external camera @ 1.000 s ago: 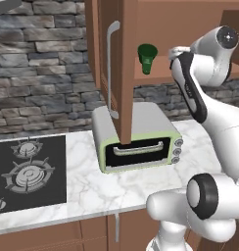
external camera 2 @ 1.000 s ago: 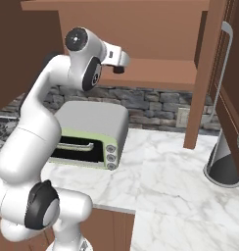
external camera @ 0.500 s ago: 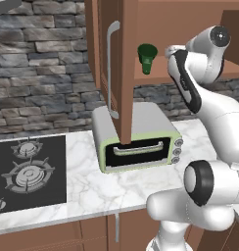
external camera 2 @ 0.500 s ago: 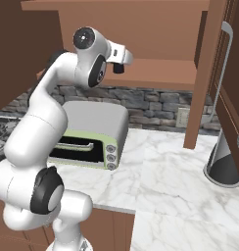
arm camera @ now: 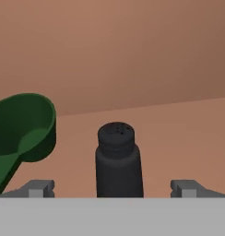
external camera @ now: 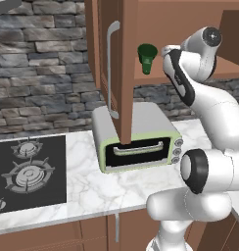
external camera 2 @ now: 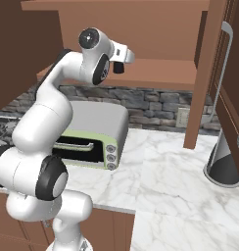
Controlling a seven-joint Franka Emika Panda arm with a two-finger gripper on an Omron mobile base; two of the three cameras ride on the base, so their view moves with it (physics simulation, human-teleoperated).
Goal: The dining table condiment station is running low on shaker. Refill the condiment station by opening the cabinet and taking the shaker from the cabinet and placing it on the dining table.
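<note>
One black shaker (arm camera: 118,159) stands upright on the cabinet (external camera 2: 155,73) shelf, between the spread, empty fingers of the gripper (arm camera: 113,188); one green cup (arm camera: 23,129) stands beside it; one toaster oven (external camera: 136,139) sits on the marble counter (external camera 2: 160,176); stone wall behind

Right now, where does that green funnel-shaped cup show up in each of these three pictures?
Left base view: the green cup stands on the open cabinet's shelf, upper middle, left of the white arm.
Right base view: I cannot find it; the arm covers that part of the shelf.
Hand view: far left, left of the black shaker.
Shared landmark: the reddish-brown shelf itself.
</note>
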